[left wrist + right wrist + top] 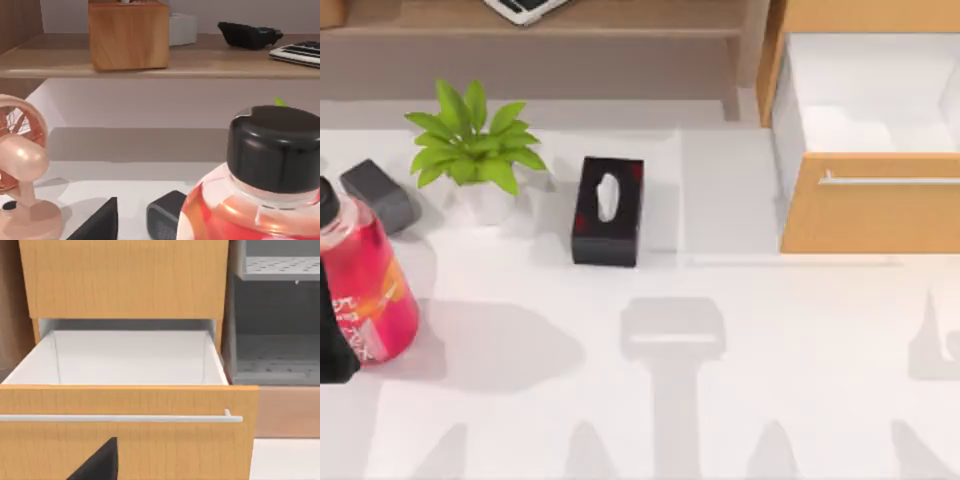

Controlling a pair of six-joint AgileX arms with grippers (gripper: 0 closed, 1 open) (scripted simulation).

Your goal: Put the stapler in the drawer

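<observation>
The stapler is out of view. The drawer (870, 215) stands pulled open at the table's back right, with a tan wooden front, a slim silver bar handle (890, 181) and white inner walls. What shows of its inside is bare. A dark part of my right gripper (100, 462) sits close in front of the drawer (125, 400), below its handle (120, 418). At the table's left edge a dark part of my left gripper (100, 225) is beside a pink bottle.
A pink bottle with a black cap (365, 285) and a dark grey rounded block (380, 192) stand at the left. A potted plant (470, 145) and a black tissue box (608, 210) sit at mid-back. A small pink fan (20, 165) and a wooden shelf (150, 62) lie beyond.
</observation>
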